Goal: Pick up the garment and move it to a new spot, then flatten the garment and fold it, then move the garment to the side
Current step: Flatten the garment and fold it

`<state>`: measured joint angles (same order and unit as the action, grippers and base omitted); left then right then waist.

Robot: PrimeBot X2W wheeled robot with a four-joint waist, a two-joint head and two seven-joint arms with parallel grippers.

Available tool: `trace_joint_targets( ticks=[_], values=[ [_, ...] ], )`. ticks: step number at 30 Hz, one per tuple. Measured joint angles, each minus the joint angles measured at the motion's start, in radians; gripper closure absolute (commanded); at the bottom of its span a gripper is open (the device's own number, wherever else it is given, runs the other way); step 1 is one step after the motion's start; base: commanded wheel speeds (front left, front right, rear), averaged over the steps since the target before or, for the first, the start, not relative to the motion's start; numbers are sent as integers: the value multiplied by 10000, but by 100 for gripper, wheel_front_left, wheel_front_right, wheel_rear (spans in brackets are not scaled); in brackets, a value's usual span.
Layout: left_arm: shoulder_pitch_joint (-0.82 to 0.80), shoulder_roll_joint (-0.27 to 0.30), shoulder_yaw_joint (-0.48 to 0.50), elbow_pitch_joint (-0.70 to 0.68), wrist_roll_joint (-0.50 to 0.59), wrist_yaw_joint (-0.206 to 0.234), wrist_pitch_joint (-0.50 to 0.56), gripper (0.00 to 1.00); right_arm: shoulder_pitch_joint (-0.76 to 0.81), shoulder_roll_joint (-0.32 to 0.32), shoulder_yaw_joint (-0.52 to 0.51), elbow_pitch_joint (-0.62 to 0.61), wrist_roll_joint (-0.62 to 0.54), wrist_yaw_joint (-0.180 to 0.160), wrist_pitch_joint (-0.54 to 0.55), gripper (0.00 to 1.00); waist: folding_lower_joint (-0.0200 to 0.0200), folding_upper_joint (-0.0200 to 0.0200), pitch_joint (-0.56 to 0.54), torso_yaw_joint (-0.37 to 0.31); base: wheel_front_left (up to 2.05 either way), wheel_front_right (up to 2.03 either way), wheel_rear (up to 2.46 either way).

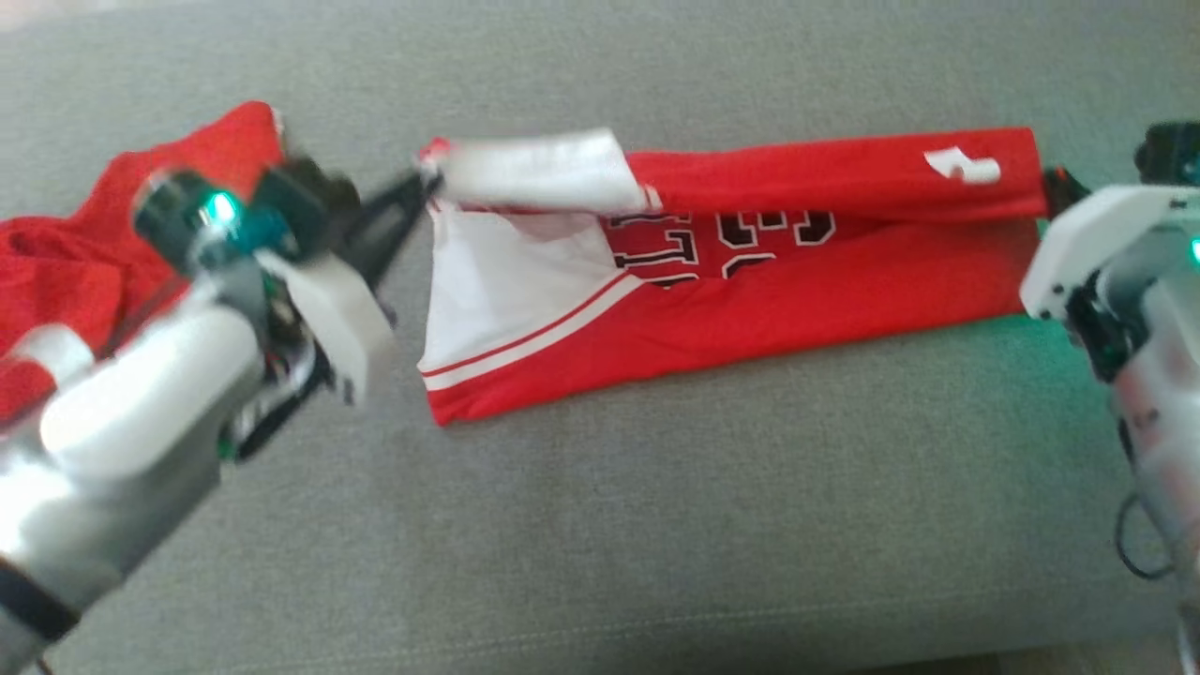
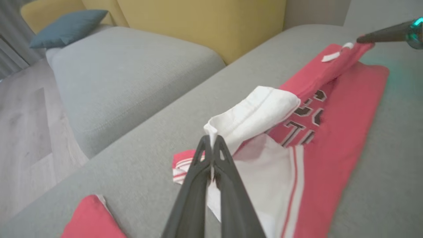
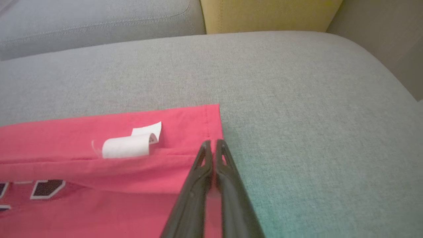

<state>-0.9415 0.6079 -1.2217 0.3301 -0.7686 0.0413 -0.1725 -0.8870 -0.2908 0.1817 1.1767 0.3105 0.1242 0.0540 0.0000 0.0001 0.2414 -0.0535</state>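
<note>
- The garment (image 1: 750,281), a red jersey with white trim and black lettering, lies stretched out lengthwise on the grey sofa seat (image 1: 656,525), roughly in the middle of the cushion.
- Its lower part lies flat and fairly smooth. Its far long edge is turned over toward the middle as a narrow band, which hides the tops of the letters.
- A small white label (image 3: 130,145) curls up on that turned band near the right end.
- At the left end the band is white cloth, lifted off the seat and rolled rather than lying flat.
- The left gripper (image 2: 211,138) has its jaws closed on the tip of that white corner.
- The right gripper (image 3: 213,143) has its jaws closed at the right hem of the band. They appear to pinch the cloth, though the contact itself is hard to make out.
- Judged from this, the pick-up, the move and most of the flattening look done, and the first lengthwise fold is under way, not yet laid down.
- Left to do: set the band flat, make any further folds, then shift the garment to the side.
- A second red cloth (image 1: 94,234) lies crumpled at the left of the seat, behind the left arm, apart from the jersey.
- Beyond the seat are a yellow backrest (image 2: 198,23) and a blue pillow (image 2: 67,28).
</note>
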Motion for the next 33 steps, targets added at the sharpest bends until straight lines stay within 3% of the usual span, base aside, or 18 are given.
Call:
trace_joint_targets(
  ticks=[7,17,18,19,20,21,26,33],
  values=[
    [922,502,-558,-1360,4,322,803,100,758,-727,1112,-671,700,2,955,100,0,0,-268,252,0,0,0],
    [1671,500,-660,-1465,-6,623,1081,100,1430,-1072,2057,-1394,1540,2,2121,100,0,0,-416,142,0,0,0],
    [1801,466,-662,-1346,-33,700,1007,60,1477,-1074,2086,-1440,1595,2,2155,23,0,0,-423,123,0,0,0],
    [1918,424,-662,-1250,-92,763,915,40,1516,-1085,2105,-1492,1661,2,2203,0,0,0,-436,107,0,0,0],
    [2012,370,-654,-1164,-123,821,815,11,1549,-1097,2098,-1538,1753,2,2243,0,0,0,-452,91,0,0,0],
    [2074,309,-639,-1051,-188,892,706,0,1588,-1097,2059,-1582,1862,0,2259,0,0,0,-472,74,0,0,0],
    [2248,-27,-33,-560,-604,1486,-130,0,1621,-1174,1743,-1862,2194,0,1860,0,0,0,-684,5,0,0,0],
    [2948,-663,1701,-297,-911,2422,-763,0,2184,-901,709,-3147,2475,0,-782,0,0,0,-1078,46,0,0,0]
  ],
)
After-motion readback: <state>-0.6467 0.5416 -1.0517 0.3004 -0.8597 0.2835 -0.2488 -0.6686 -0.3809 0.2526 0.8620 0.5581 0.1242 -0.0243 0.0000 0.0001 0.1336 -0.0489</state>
